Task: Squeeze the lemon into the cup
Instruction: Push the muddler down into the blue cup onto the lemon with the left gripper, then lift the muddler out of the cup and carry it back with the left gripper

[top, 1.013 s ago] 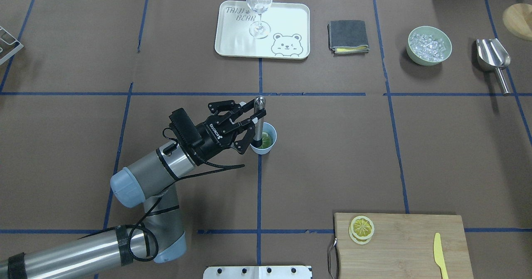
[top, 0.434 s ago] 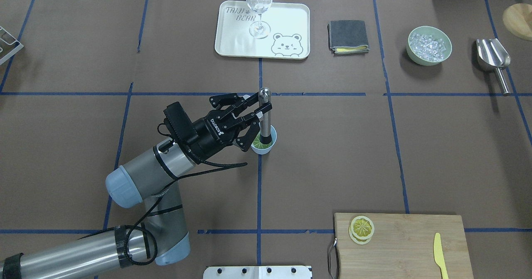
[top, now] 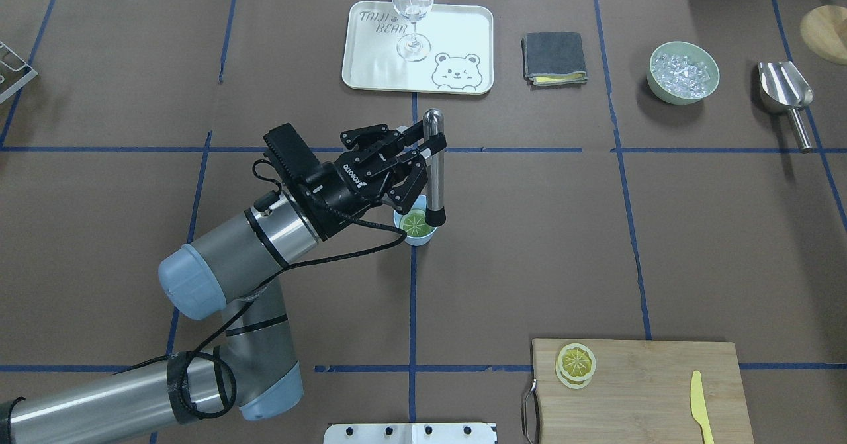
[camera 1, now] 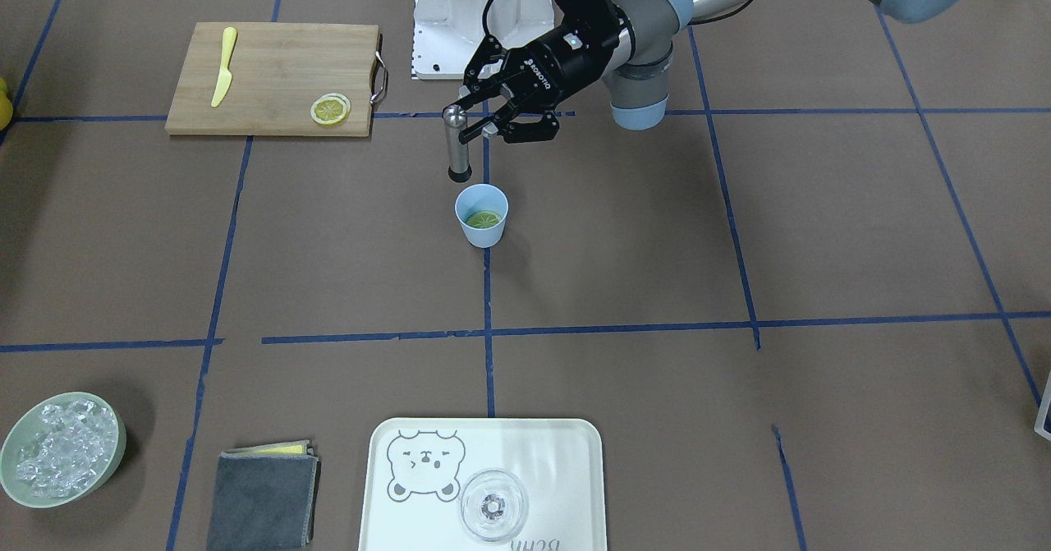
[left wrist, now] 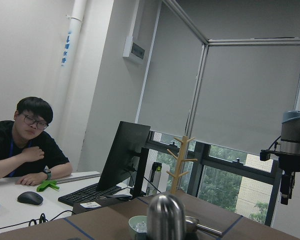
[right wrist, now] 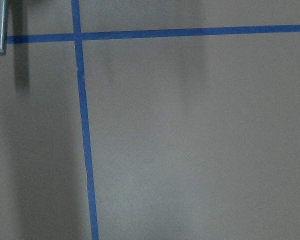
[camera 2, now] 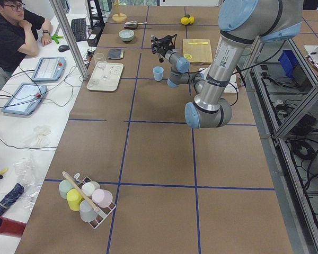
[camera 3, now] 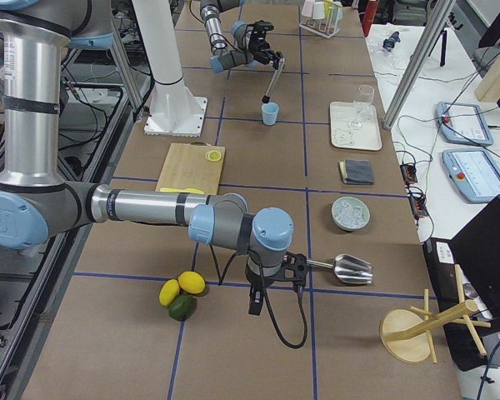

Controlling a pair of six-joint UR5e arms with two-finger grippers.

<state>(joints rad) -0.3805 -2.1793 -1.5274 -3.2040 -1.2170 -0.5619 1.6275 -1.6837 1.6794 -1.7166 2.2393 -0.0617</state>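
Overhead exterior: brown paper table (top: 728, 245), blue tape grid (top: 622, 232) — left fingers (top: 413, 141) clamp steel muddler (top: 435, 173); right fingers (camera 3: 293, 268) — cannot tell.

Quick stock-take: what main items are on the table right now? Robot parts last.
cup: one, light blue, table centre.
lemon: one slice, yellow-green, inside cup.
muddler: one, steel, tip just above cup.
cutting board: one, wooden, robot's right.
spare lemon: yellow, on board, count unclear.
knife: one, yellow, on board.
tray: one, cream, holding clear glass.
cloth: one, grey, beside tray.
bowl: one, pale green, holding ice.
scoop: one, steel, beside bowl.
left hand: shut on muddler.
right hand: near scoop, open.
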